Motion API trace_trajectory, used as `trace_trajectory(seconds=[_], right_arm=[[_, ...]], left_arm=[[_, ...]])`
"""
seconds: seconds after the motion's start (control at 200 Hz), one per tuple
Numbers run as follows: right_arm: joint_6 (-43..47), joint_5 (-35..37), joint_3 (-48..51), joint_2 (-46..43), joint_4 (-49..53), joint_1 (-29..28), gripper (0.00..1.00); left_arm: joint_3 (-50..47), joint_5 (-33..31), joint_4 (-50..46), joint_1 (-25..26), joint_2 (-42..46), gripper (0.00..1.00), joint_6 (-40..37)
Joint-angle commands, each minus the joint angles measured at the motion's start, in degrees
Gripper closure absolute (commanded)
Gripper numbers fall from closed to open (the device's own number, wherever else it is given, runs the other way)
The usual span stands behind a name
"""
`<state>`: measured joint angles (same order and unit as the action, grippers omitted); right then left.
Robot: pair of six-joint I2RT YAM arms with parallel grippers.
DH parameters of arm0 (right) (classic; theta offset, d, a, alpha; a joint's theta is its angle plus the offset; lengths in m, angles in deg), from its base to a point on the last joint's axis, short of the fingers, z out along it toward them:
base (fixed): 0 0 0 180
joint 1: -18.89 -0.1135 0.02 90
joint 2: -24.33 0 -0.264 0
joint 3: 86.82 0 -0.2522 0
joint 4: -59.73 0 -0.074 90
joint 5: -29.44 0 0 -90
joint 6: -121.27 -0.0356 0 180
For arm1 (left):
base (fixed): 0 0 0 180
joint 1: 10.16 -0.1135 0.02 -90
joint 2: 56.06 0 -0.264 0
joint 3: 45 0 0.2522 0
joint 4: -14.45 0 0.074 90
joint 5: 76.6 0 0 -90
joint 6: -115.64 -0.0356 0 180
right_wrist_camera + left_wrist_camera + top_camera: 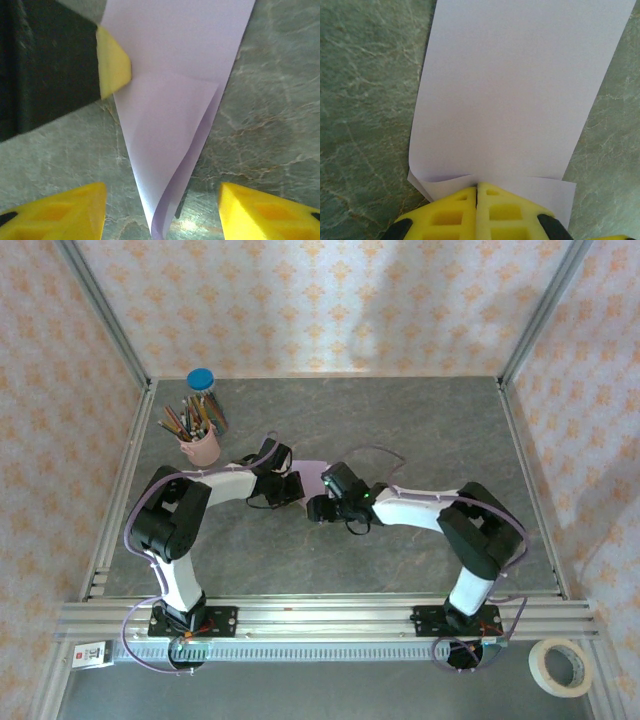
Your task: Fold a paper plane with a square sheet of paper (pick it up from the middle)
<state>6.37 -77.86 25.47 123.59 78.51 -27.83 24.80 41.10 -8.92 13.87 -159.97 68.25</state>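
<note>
So the thin pale lilac paper sheet point(165, 115), folded to a point, lies on the grey marbled table point(272, 125), tip between the wide-apart jaws of the right gripper point(161, 195), while the left gripper point(476, 200), fingers together, touches its edge.

lilac paper point(167, 105), folded narrow, pointed, layers slightly lifted

No legible text, brand, number or sign is found in any view. A small white label point(91, 653) bearing a red mark is noted at the near left corner, just beside the end of the aluminium rail point(330, 618) that fronts the desk. Its print is too small to be read, and the red mark cannot be identified.
</note>
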Motion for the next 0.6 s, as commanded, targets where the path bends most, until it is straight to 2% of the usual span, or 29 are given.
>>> trace_trajectory(seconds=[0.0,0.2,0.591], right_arm=[[0.7,2.5,-2.6,2.2,3.3,-0.4,0.45],[0.7,3.3,-4.3,4.5,4.9,-0.4,0.54],[0.0,2.5,-4.6,6.4,6.7,-0.3,0.65]], left_arm=[[-1.4,-2.3,-1.8,0.2,-2.3,0.94,0.4],[-1.3,-2.2,-1.9,0.2,-2.2,0.94,0.4],[-0.8,-1.5,-1.5,0.2,-3.0,0.94,0.1]])
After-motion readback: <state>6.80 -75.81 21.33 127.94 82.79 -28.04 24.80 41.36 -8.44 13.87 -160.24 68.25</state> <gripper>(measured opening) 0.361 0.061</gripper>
